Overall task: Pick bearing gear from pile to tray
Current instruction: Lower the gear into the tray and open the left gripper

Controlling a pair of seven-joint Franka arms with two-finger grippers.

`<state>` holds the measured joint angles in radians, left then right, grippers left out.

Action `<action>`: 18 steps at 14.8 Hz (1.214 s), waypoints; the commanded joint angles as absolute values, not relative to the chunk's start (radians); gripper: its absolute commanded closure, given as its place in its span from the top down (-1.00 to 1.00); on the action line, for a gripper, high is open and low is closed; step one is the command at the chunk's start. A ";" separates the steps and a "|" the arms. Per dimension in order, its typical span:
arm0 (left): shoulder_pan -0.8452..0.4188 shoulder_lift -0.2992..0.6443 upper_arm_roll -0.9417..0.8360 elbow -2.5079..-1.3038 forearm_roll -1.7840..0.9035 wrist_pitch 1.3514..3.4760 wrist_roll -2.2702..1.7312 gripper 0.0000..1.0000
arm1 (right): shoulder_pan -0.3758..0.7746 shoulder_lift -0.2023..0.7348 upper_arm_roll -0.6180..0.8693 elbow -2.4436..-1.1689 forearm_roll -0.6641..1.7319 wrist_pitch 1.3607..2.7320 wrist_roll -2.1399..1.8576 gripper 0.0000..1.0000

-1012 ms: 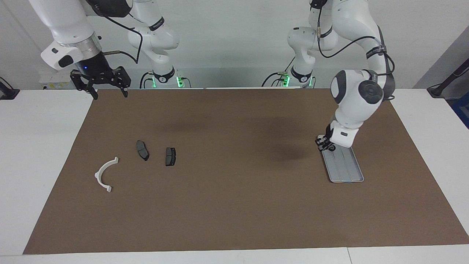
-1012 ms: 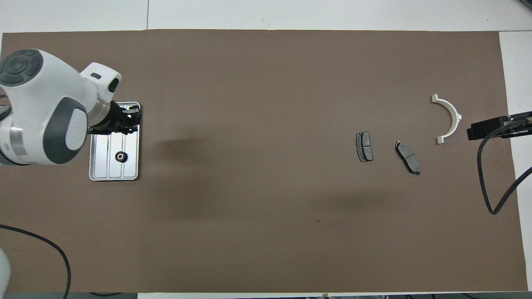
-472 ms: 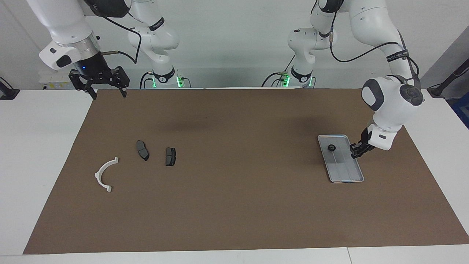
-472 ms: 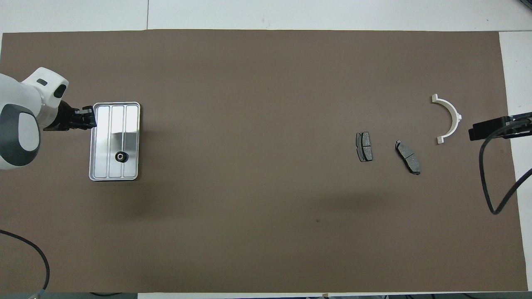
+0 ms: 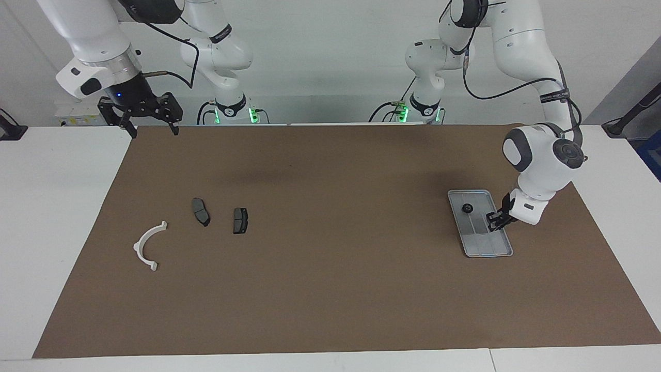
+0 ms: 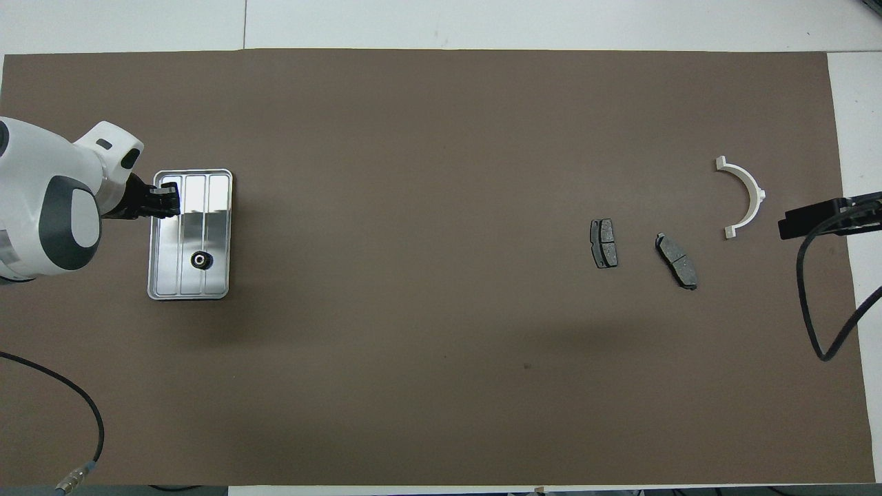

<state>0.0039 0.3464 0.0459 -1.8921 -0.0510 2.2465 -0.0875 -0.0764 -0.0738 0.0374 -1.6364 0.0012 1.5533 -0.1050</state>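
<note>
The silver-grey ridged tray (image 5: 483, 244) lies toward the left arm's end of the brown mat and also shows in the overhead view (image 6: 218, 207). A small black bearing gear (image 5: 467, 208) lies in it, at the end nearer to the robots (image 6: 200, 260). My left gripper (image 5: 497, 223) hangs low over the tray's long rim on the side toward the left arm's end of the table (image 6: 165, 203), apart from the gear. The pile lies toward the right arm's end: a white half-ring bracket (image 5: 147, 246) and two dark grey pad plates (image 5: 201, 212) (image 5: 240, 220). My right gripper (image 5: 152, 132) waits open and raised over the mat's corner.
The brown mat (image 5: 330, 289) covers most of the white table. In the overhead view the bracket (image 6: 750, 195) and the two pads (image 6: 604, 243) (image 6: 677, 261) lie close to the right gripper's body (image 6: 820, 217). A black cable (image 6: 823, 303) hangs beside them.
The left gripper drew away from the gear, leaving it in the tray, swung out past the tray's side, then came back over the rim. The right arm stayed.
</note>
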 commanded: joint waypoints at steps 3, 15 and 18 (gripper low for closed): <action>-0.015 0.364 0.054 -1.943 -0.043 2.325 -0.086 -1.00 | -0.081 -0.095 0.028 -1.655 -0.012 1.531 -0.112 1.00; 0.005 0.330 0.057 -1.916 -0.043 2.246 -0.080 1.00 | -0.081 -0.097 0.028 -1.655 -0.017 1.529 -0.110 1.00; 0.028 0.261 0.066 -1.895 -0.043 2.160 -0.075 1.00 | -0.081 -0.097 0.026 -1.655 -0.017 1.529 -0.110 1.00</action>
